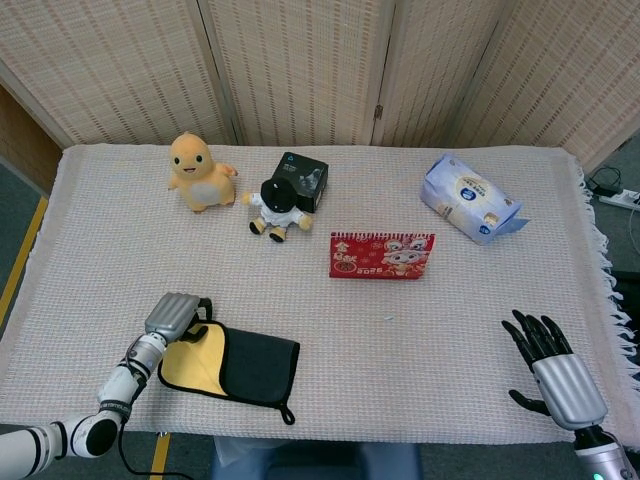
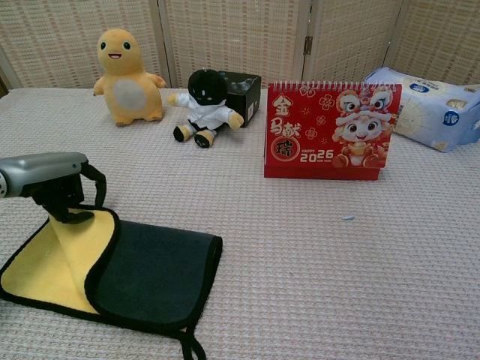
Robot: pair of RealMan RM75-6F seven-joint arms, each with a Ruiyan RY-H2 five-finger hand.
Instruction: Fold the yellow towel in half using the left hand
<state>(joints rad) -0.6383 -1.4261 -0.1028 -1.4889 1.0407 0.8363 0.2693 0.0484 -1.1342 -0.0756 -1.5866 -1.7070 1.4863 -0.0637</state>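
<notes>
**Yellow towel partly folded, left hand at its far edge**

Lying near the front-left corner of the table (image 1: pixel 400 330), well in front of the red 2026 desk calendar (image 2: pixel 332 129) and to its left: the yellow towel (image 2: pixel 45 262), yellow side up at the left, dark grey backing (image 2: pixel 154 274) turned over it at the right, black piping round the edge and a hanging loop (image 2: pixel 191 346) trailing toward the front edge. Over the towel's far-left corner: the left hand (image 2: pixel 56 184), fingers curled down onto the raised yellow corner and apparently pinching it, though from these views hard to say how firmly. Far to the calendar's right and nearer the front: the right hand (image 1: pixel 548 358), fingers spread, palm down, holding nothing, well apart from the towel.

Likely handling: light, soft, limp cloth, with no stiffness to carry a fold by itself; prone to sag, bunch and drag on the woven tablecloth. Best hold judged to be the piped corner or edge, pinched through both layers if possible, then lifted just clear and carried across to the opposite edge. Fold seemingly under way, not finished.
</notes>
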